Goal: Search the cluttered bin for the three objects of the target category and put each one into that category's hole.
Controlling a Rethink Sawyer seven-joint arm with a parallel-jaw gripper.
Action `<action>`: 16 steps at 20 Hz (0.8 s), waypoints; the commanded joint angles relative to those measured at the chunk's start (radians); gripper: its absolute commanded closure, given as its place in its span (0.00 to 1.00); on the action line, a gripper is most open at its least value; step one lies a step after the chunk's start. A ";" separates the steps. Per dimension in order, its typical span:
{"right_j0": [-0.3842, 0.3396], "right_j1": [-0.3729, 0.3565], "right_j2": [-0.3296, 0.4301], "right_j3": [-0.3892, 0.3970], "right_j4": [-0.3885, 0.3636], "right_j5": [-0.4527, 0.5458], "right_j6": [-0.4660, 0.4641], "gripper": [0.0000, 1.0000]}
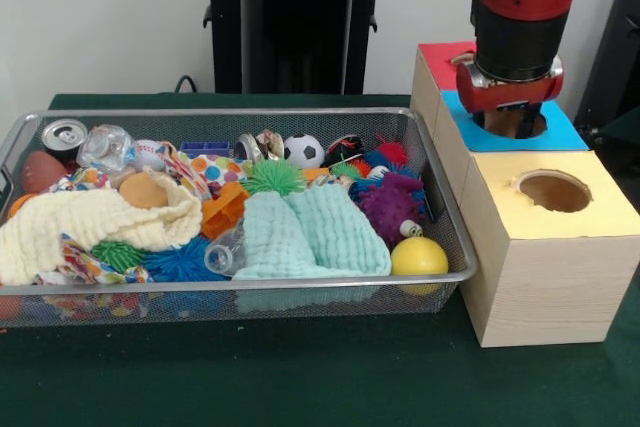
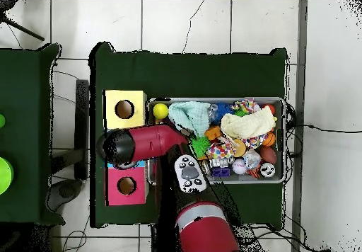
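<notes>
The wire mesh bin (image 1: 250, 285) sits left of three wooden boxes and is full of toys and cloths. One clear crumpled bottle (image 1: 106, 146) lies at the bin's far left corner beside a silver can (image 1: 64, 136). A second clear bottle (image 1: 226, 251) pokes out from under a mint cloth (image 1: 300, 232) near the front rim. I see no third bottle. My gripper (image 1: 512, 115) reaches into the hole of the blue-topped box (image 1: 562, 133), its tip hidden inside. In the overhead view the arm's end (image 2: 119, 146) covers that box, left of the bin (image 2: 284, 139).
A yellow-topped box (image 1: 592, 215) with an open hole stands nearest, a red-topped one (image 1: 444, 53) farthest. The bin also holds a yellow ball (image 1: 419, 256), a soccer ball (image 1: 303, 151), a cream cloth (image 1: 90, 227), spiky toys and a purple fuzzy toy (image 1: 388, 205).
</notes>
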 commanded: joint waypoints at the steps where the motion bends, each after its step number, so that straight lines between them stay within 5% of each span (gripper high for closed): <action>1: -0.065 -0.018 0.023 0.077 -0.104 0.024 -0.090 0.00; 11: -0.070 -0.133 0.040 0.050 -0.113 0.238 -0.152 0.00; 12: -0.082 -0.136 0.052 0.058 -0.110 0.231 -0.145 1.00; 16: -0.080 -0.139 0.057 0.046 -0.114 0.246 -0.144 1.00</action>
